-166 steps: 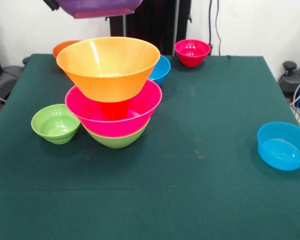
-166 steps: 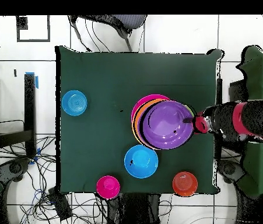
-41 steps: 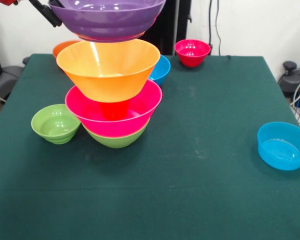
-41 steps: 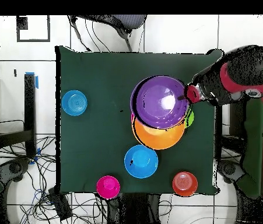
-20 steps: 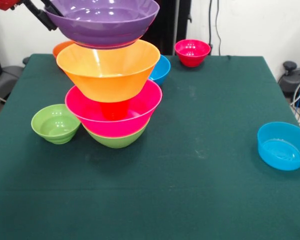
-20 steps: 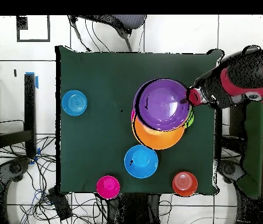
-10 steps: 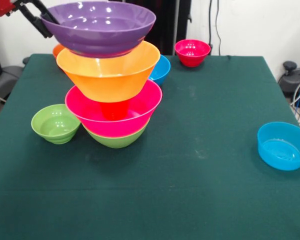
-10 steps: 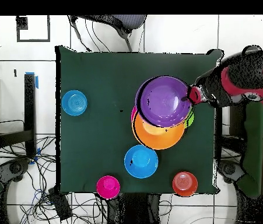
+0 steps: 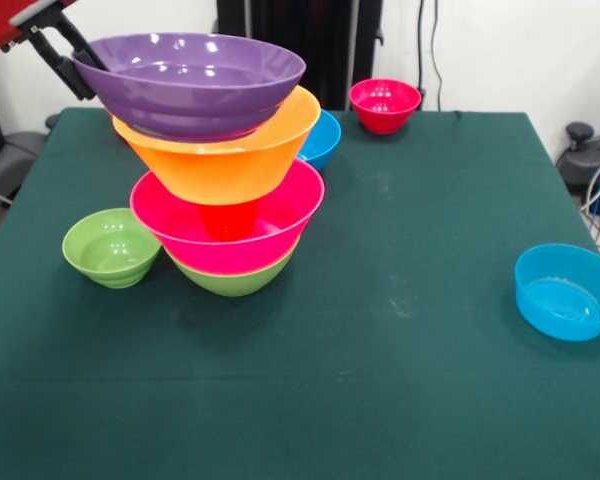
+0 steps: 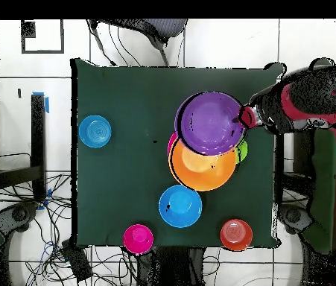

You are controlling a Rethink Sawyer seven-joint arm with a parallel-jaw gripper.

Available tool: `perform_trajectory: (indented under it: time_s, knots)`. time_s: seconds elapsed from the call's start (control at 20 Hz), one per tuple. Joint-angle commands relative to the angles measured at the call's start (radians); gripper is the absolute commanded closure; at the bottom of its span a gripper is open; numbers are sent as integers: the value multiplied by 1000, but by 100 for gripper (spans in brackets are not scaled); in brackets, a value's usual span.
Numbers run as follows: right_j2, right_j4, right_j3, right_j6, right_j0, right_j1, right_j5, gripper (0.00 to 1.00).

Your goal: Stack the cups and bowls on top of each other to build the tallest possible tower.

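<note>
The tower stands left of centre: a green bowl lowest, a pink bowl on it, the orange cup showing through the pink wall, and a large orange bowl on top. My gripper is shut on the left rim of a purple bowl. The purple bowl is held slightly tilted in the air, higher and nearer the front camera than the orange bowl, offset to the left. In the overhead view the gripper grips the purple bowl, which overlaps the orange bowl.
A small green bowl sits just left of the tower. A medium blue bowl and a small red bowl stand behind it. A small blue bowl is at the right edge. A small orange bowl shows in the overhead view.
My gripper has moved the purple bowl, still in the air, from above the tower toward the front camera and shifted it leftward in the front view. The other bowls have not moved.
</note>
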Motion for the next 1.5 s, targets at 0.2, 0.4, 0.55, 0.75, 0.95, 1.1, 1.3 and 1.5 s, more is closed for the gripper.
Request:
perform_trajectory:
  time_s: [0.2,0.4,0.55,0.75,0.95,1.1,1.3,1.5]
  knots:
    - [-28,-11,136,112,18,25,-80,100]
    - [-31,13,151,145,26,8,-37,100]
    - [-32,30,192,159,26,-20,-34,100]
    - [-35,22,188,162,38,-13,-31,100]
    - [-31,17,188,150,38,-14,-18,100]
    - [-30,19,210,139,30,-31,-20,100]
    - [-29,9,192,132,32,-17,-11,100]
    - [-28,6,187,127,31,-17,-9,100]
